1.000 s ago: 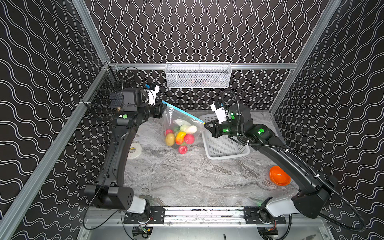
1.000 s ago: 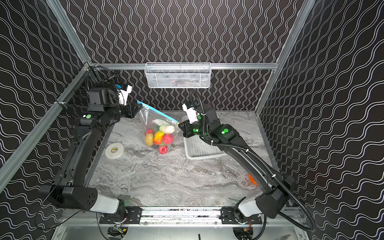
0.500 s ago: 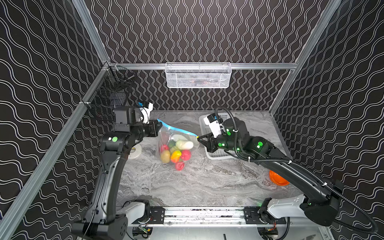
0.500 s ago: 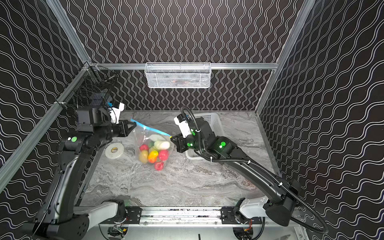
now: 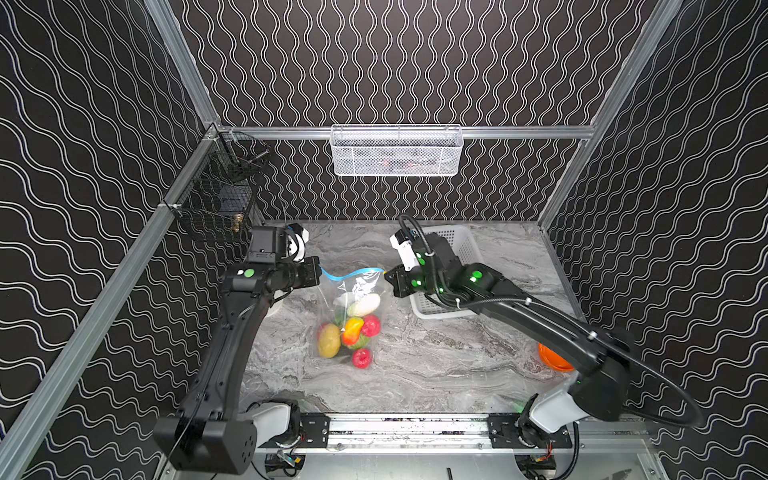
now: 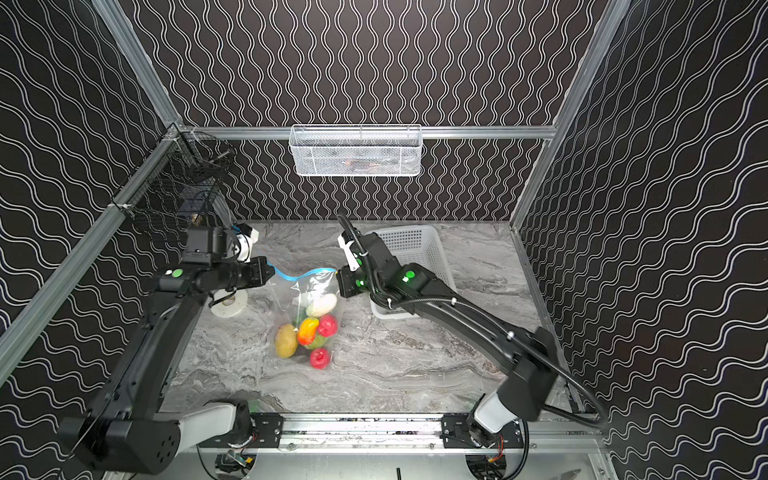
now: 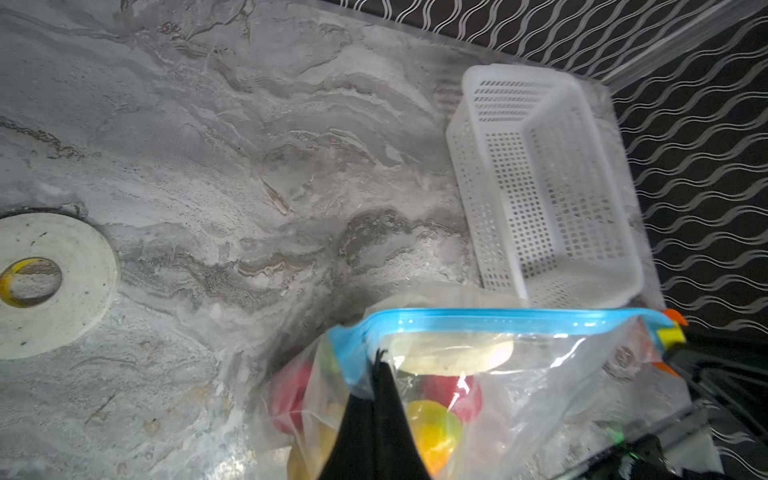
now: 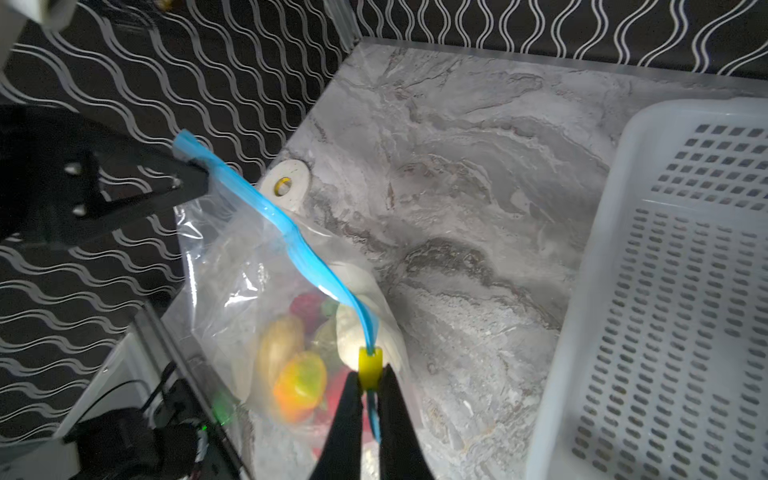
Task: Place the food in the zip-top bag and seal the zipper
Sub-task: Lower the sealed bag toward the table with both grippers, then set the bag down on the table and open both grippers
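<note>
The clear zip-top bag [image 5: 355,297] [image 6: 309,297] hangs between my two grippers over the middle of the table. Inside it lies the food: a white radish [image 5: 364,304], an orange-yellow pepper [image 5: 352,328], a yellow potato [image 5: 329,340] and red rounds [image 5: 361,357]. The blue zipper [image 5: 353,272] [image 7: 498,320] [image 8: 291,237] sags a little and looks like one closed band. My left gripper [image 5: 321,272] [image 6: 272,270] [image 7: 380,359] is shut on the strip's left corner. My right gripper [image 5: 387,277] [image 6: 337,277] [image 8: 370,378] is shut on the yellow slider [image 8: 370,362] [image 7: 669,334] at the other end.
A white perforated basket [image 5: 463,245] [image 7: 540,183] [image 8: 673,291] sits behind my right arm. A tape roll [image 6: 228,303] [image 7: 54,282] lies under my left wrist. An orange bowl [image 5: 555,359] shows at the right edge. A wire basket [image 5: 397,151] hangs on the back wall, a black cage [image 5: 216,203] on the left wall.
Both arms have carried the bag down and toward the front of the table. The blue strip, taut a second ago, now sags. Both grips are unchanged.
</note>
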Robot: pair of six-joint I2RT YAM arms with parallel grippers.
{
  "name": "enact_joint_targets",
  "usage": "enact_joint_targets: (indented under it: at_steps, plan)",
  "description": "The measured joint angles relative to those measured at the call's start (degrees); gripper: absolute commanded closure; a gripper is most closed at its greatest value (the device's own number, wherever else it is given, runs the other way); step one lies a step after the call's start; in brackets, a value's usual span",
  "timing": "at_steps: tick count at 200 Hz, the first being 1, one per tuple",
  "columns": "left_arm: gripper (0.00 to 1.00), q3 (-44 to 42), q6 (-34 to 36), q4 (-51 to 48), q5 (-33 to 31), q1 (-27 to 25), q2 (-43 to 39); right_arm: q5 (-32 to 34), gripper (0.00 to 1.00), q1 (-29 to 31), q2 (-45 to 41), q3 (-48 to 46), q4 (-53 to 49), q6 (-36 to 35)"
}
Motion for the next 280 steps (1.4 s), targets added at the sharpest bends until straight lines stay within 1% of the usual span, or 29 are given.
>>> enact_joint_targets:
  at_steps: [33, 66, 88, 106, 152, 171, 179, 189, 200, 211, 220, 249, 266, 280]
  plan:
    - [1.00, -0.87, 0.17, 9.05, -3.23, 0.00, 9.20, -0.76, 1.00, -6.32, 8.90, 5.05, 0.63, -0.90]
    - [1.00, 4.07, 0.66, 15.93, -4.00, -0.02, 22.77, -2.99, 1.00, -11.80, 19.50, 13.31, 1.38, -2.23]
    - [1.00, 7.98, 1.86, 18.95, -3.78, 0.00, 30.60, -4.26, 1.00, -13.18, 26.21, 18.86, 2.14, -3.43]
    - [1.00, 10.29, 2.29, 20.92, -4.11, 0.00, 35.21, -5.86, 1.00, -13.84, 31.04, 22.88, 2.84, -4.35]
    - [1.00, 15.10, 3.80, 26.12, -7.08, 0.00, 43.30, -9.66, 1.00, -15.54, 42.05, 33.18, 5.22, -4.52]
    - [1.00, 17.22, 4.83, 27.82, -8.33, 0.00, 46.34, -10.01, 1.00, -15.72, 46.10, 37.94, 5.31, -4.83]
    - [0.97, 17.97, 4.85, 28.11, -8.59, 0.00, 47.45, -10.21, 1.00, -15.61, 47.76, 40.11, 5.22, -4.96]
    - [0.90, 18.78, 5.05, 28.33, -8.98, 0.04, 48.61, -10.29, 0.93, -15.52, 49.27, 41.79, 5.22, -4.96]
    - [0.79, 19.43, 5.35, 28.63, -9.64, 0.04, 49.62, -10.62, 0.74, -15.54, 50.12, 42.10, 5.38, -4.94]
    - [0.68, 19.98, 5.73, 28.79, -9.94, 0.04, 50.40, -10.84, 0.60, -15.65, 50.36, 41.62, 5.40, -4.94]
    - [0.64, 20.28, 5.73, 29.00, -10.16, 0.04, 50.84, -11.87, 0.49, -15.82, 50.36, 41.18, 5.77, -5.03]
    - [0.47, 22.62, 5.66, 28.68, -10.16, 0.09, 51.34, -12.37, 0.39, -16.00, 50.36, 41.16, 6.43, -5.09]
    - [0.34, 24.50, 4.92, 28.28, -9.75, 0.15, 51.36, -12.83, 0.35, -16.09, 50.03, 41.29, 7.21, -4.90]
    - [0.25, 24.94, 4.59, 28.20, -9.40, 0.20, 50.97, -13.42, 0.29, -16.04, 48.98, 40.76, 7.76, -4.85]
